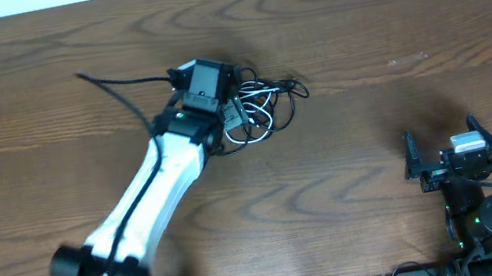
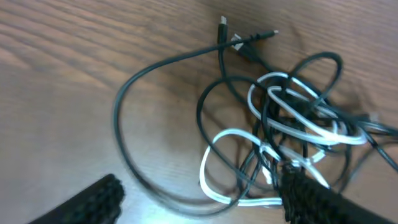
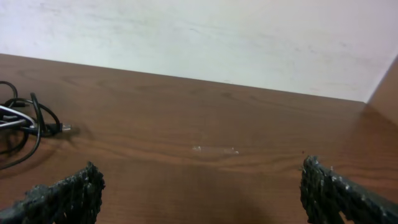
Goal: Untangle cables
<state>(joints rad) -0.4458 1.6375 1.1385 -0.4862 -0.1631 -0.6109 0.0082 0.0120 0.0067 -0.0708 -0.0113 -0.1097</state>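
Both tools are gaping empty: the left tool (image 2: 200,180), arm stretched far out, is hovering over the tangled cables (image 1: 261,107); the right tool (image 3: 200,169) is sitting tucked back.

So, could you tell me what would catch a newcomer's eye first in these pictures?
The tangle of thin black and white cables on the brown wooden table, upper middle, stands out first. The left gripper on its white arm hangs open right over it. The black right gripper sits open, apart, at the front right.
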